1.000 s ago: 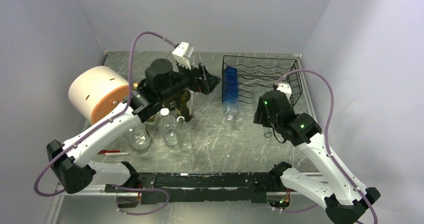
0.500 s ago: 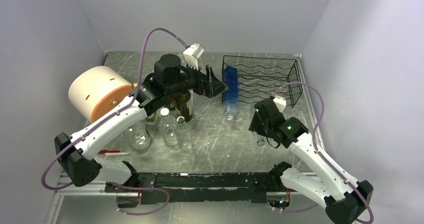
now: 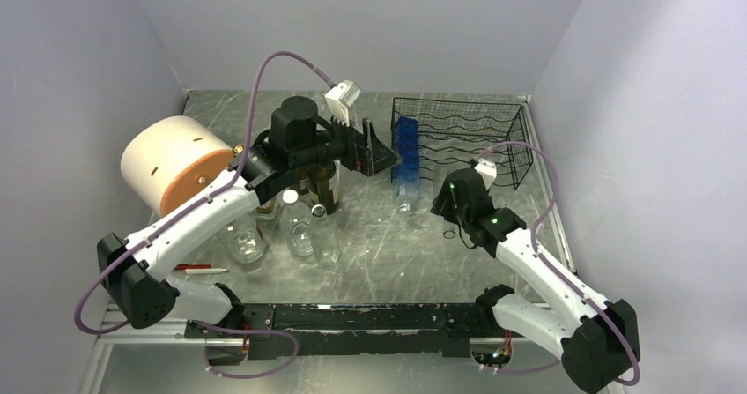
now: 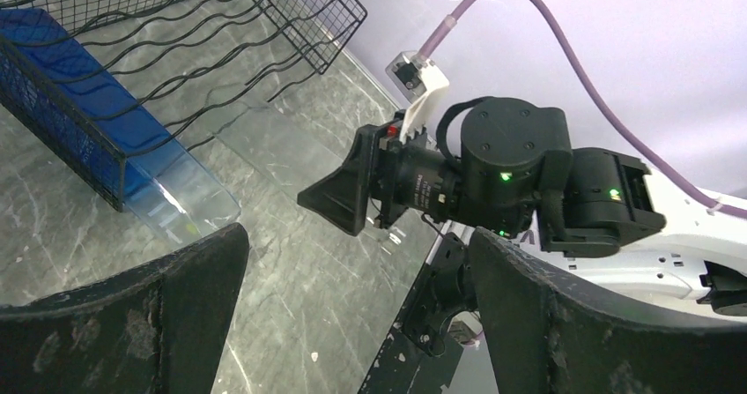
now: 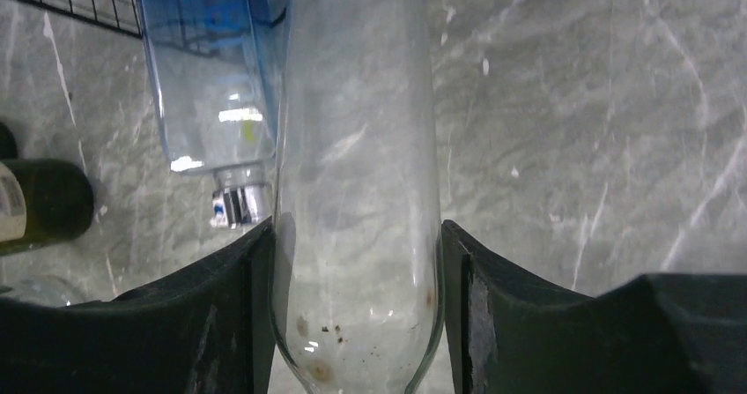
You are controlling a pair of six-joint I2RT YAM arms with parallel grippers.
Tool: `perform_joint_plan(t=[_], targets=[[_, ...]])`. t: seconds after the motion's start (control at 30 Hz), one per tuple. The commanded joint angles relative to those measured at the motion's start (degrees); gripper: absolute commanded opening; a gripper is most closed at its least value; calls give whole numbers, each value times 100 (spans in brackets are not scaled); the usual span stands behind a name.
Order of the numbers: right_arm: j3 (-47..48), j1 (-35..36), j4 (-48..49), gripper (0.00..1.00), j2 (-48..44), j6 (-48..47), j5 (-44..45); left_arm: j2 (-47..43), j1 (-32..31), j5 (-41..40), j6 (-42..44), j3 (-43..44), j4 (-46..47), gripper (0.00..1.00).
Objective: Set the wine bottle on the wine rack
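The black wire wine rack stands at the back right, and a blue bottle lies in its left slot with the neck pointing to the near side. My right gripper is shut on a clear glass wine bottle, held lying just in front of the rack beside the blue bottle. The right gripper's fingers press on both sides of the bottle near its shoulder. My left gripper is open and empty, hovering just left of the rack's left end. The rack also shows in the left wrist view.
A cream and orange drum lies at the left. A dark green bottle, clear bottles and a jar stand in the middle left. A red pen lies near the front edge. Walls close in on three sides.
My right arm has swung left and forward with the clear bottle, closer to the rack's front. My left gripper shifted right towards the rack, then held still.
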Motion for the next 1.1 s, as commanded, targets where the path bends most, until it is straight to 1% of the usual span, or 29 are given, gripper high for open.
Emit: perform_joint_plan(t=[0.0, 0.13, 0.3, 0.53, 0.73, 1.07], targets=[[-346, -322, 1892, 0, 35, -729, -156, -103, 50, 283, 184, 307, -132, 99], [-708, -564, 3019, 0, 182, -1242, -470, -165, 64, 288, 324, 364, -196, 99], [-930, -824, 4166, 0, 657, -1654, -703, -329, 75, 240, 517, 374, -281, 99], [-1182, -1047, 5707, 0, 1498, -1677, -720, -393, 81, 58, 753, 482, -586, 99], [-1078, -1162, 6568, 0, 2108, -1823, -755, -392, 90, -12, 863, 535, -755, 99], [-636, -1421, 7118, 0, 3183, -2022, -1139, -445, 105, -131, 942, 578, -903, 99]])
